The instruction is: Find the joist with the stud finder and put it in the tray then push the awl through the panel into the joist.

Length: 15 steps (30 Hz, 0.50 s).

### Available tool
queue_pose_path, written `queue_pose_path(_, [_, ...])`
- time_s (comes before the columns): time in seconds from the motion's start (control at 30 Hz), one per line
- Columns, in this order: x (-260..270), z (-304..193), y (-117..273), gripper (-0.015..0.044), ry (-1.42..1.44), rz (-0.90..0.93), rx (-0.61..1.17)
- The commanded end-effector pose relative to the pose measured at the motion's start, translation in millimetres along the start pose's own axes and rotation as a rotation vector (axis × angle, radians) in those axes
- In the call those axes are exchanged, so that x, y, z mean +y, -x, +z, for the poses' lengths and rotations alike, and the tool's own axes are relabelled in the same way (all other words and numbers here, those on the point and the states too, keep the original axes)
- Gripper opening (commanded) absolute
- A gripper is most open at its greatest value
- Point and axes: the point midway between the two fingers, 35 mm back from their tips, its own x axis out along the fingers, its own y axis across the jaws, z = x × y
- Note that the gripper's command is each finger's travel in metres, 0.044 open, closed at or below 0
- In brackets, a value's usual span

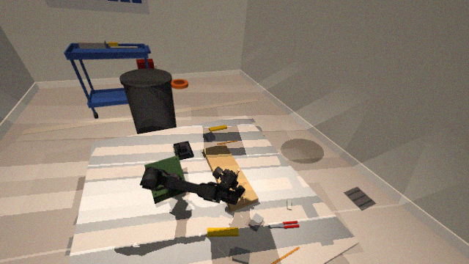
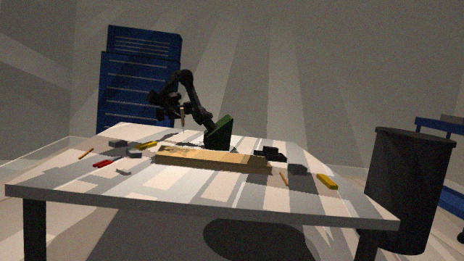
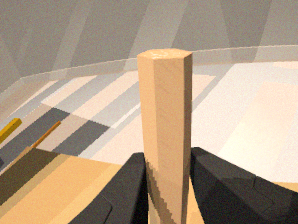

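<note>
My gripper [image 3: 166, 160] is shut on the awl's pale wooden handle [image 3: 167, 110] [image 2: 182, 113]. In the exterior view the awl is near upright, its thin metal tip down and raised clear of the surfaces. The tan floor panel [image 1: 218, 157] [image 2: 212, 158] [image 3: 82, 192] lies on the table; in the top view the gripper is over its nearer half. The joist is hidden, and I see no hole, though the arm covers part of the panel. A dark block, seemingly the stud finder [image 2: 270, 148], sits in the black tray [image 2: 280, 158] beside the panel's far end.
The arm's green base [image 1: 169, 165] [image 2: 220, 139] stands beside the panel. Red-handled pliers [image 1: 291, 222] [image 2: 103, 163], a grey block [image 1: 256, 221] and a yellow bar [image 1: 223, 232] lie off its near end. A second yellow bar [image 1: 218, 127] and a pencil [image 1: 228, 142] lie off its far end.
</note>
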Motion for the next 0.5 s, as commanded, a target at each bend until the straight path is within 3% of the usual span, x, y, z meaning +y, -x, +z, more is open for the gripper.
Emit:
queue_pose_path(0.0, [4,3,-12,0.0,0.032,0.067,-0.001])
queue_pose_path(0.47, [31,-2,-62,0.0,0.121,0.324,0.031])
